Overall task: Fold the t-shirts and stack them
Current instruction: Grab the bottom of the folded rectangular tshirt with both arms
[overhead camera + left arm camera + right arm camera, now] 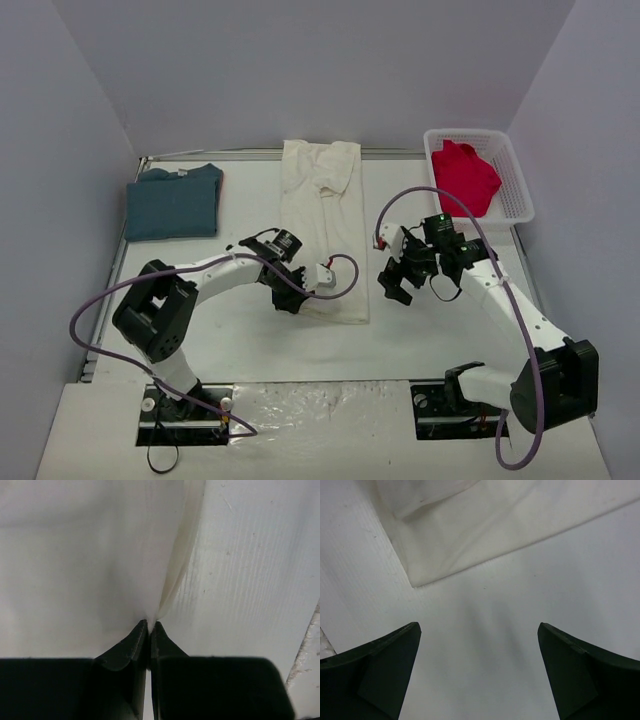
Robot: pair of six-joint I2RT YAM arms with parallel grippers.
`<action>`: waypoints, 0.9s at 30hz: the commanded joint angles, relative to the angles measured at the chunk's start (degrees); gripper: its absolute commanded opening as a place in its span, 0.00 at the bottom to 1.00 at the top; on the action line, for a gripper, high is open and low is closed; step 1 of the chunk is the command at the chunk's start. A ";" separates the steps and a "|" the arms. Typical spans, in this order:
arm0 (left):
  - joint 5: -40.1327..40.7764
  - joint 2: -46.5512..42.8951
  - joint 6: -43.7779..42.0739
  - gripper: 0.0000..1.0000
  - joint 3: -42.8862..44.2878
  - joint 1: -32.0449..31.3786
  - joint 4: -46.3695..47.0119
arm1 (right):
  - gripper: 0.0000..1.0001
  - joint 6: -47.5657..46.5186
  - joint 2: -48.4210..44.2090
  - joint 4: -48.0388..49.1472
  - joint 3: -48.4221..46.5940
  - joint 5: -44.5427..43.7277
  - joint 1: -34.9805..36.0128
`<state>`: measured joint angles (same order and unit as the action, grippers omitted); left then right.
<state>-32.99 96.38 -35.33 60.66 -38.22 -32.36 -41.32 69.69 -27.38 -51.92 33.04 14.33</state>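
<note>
The cream-white t-shirt (322, 215) lies as a long narrow strip down the middle of the table. My left gripper (298, 300) sits at its near left edge; in the left wrist view the gripper (150, 624) is shut on a pinched ridge of the cream cloth (90, 555). To the right of the strip my right gripper (393, 288) hovers open over bare table. In the right wrist view that gripper (479, 626) holds nothing, and a corner of the cream t-shirt (470, 530) lies just ahead. The teal-blue t-shirt (172, 203) rests folded at the back left. The red t-shirt (465, 178) lies in the basket.
A white lattice basket (515, 180) stands at the back right against the wall. Grey walls close in the table on three sides. Purple cables loop off both arms, one (345, 275) hanging over the cream strip near the left gripper.
</note>
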 commanded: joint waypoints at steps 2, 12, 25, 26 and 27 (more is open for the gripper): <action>-6.73 0.74 0.35 0.03 3.06 1.74 -4.37 | 1.00 -10.79 -1.67 -1.10 3.22 0.18 3.77; -16.83 4.78 1.32 0.03 4.98 8.59 -6.13 | 0.94 -9.13 3.33 7.41 8.14 -4.37 13.33; -19.91 8.82 0.61 0.02 7.71 9.74 -9.21 | 0.73 -4.56 12.04 10.24 4.55 -6.14 24.69; -20.00 9.00 0.44 0.02 7.89 9.74 -9.56 | 0.73 -4.56 12.83 10.32 4.46 -6.14 24.78; -20.18 9.09 0.44 0.02 7.98 9.83 -9.56 | 0.72 -4.73 13.36 10.33 4.46 -6.32 25.05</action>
<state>-49.82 105.32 -33.91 66.54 -29.02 -39.11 -46.83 81.38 -16.86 -45.36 27.24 38.79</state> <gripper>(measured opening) 0.034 0.726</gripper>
